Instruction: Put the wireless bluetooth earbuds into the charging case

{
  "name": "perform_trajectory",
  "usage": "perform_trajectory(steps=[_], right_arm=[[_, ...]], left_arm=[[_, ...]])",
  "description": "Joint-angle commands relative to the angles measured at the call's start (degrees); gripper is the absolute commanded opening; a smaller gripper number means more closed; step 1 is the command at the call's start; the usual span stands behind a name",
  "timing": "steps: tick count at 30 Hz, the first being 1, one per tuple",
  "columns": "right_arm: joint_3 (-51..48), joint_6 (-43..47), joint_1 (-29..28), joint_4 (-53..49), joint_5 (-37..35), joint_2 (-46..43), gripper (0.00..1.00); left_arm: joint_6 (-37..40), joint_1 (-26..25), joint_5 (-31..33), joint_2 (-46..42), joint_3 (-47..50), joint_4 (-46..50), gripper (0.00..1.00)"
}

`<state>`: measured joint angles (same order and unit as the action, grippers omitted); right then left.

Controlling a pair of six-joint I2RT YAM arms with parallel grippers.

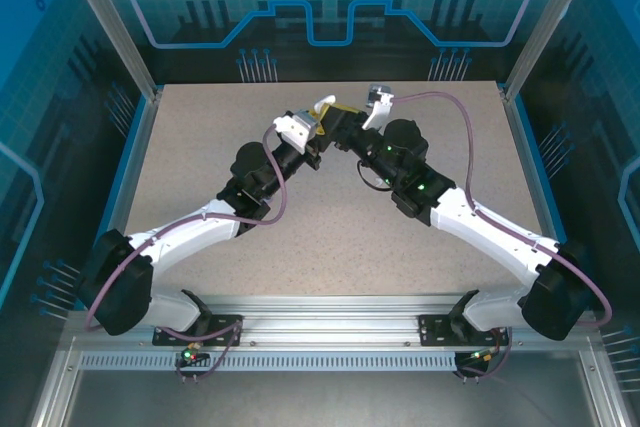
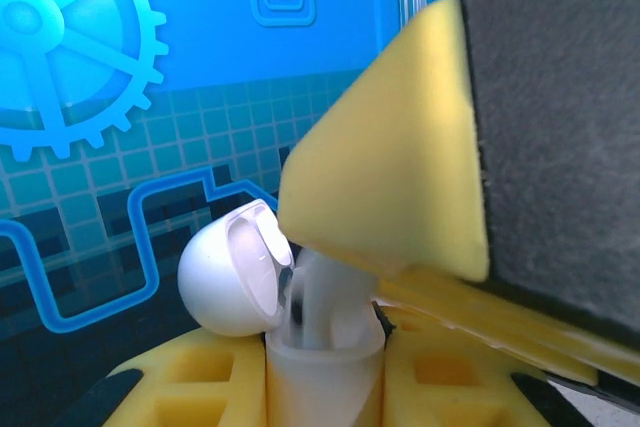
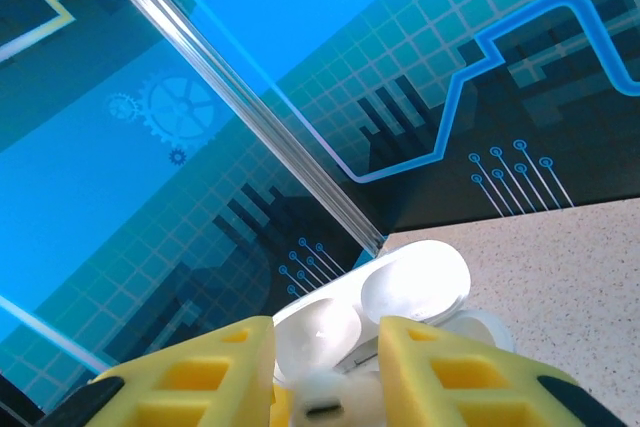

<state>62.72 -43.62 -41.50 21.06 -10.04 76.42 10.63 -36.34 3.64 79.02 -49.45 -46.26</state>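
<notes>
The right claw (image 1: pixel 342 119) crowds the open case (image 2: pixel 325 372); tabletop (image 1: pixel 300 257) alongside lies free.

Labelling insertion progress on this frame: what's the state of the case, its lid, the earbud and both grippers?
left gripper: shut on the charging case.
charging case: upright between the left fingers.
lid: open, swung back.
earbud: white, partly down in the case, apparently not fully seated.
right gripper: above the case, jaws apart around the earbud; gripping or not, can't tell.
</notes>
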Motion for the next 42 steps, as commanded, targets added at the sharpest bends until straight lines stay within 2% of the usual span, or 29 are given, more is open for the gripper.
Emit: perform_trajectory(steps=[1,6,8,11,15,20,25,30,37,39,42], right_arm=[[0.8,-0.7,-0.6,-5.3,-0.3,0.6,0.37],[2.4,-1.2,-0.2,-5.3,-0.3,1.2,0.4],[3.0,-1.5,0.1,-5.3,-0.3,1.3,0.46],[3.7,-2.1,0.8,-5.3,0.9,-0.2,0.62],[4.5,-1.3,1.4,-9.3,1.5,-6.0,0.68],[5.3,-0.3,4.9,-24.6,-3.3,-14.9,0.72],[3.7,-2.5,13.6,-40.3,-4.8,-17.3,0.75],[6.0,0.3,18.4,-51.9,-3.8,-7.8,0.74],[19.2,6.4,19.4,-66.7,-4.8,18.2,0.7],[24.8,5.1,19.4,-72.5,-6.1,26.3,0.67],[29.0,1.9,18.9,-75.0,-6.7,33.8,0.64]], left_arm=[[-0.1,-0.8,-2.4,-0.9,-2.4,-5.8,0.0],[-0.6,-0.8,-2.4,-1.0,-2.2,-5.7,0.0],[-0.7,-0.8,-2.4,-1.0,-2.1,-5.4,0.0],[-1.0,-0.8,-2.2,-1.0,-1.9,-5.4,0.0],[-0.8,-0.8,-1.0,-1.5,-1.0,-6.2,0.0],[0.3,-0.7,-0.6,-3.7,0.9,-7.0,0.0],[0.5,-0.7,-0.7,-6.9,2.9,-6.6,0.0],[-0.3,-0.8,-1.5,-10.1,4.7,-5.6,0.0],[-1.5,-0.7,-2.0,-13.1,6.0,-4.0,0.0],[-2.0,-0.8,-2.1,-13.6,6.5,-4.0,0.0],[-2.5,-0.7,-2.0,-13.9,7.1,-4.2,0.0]])
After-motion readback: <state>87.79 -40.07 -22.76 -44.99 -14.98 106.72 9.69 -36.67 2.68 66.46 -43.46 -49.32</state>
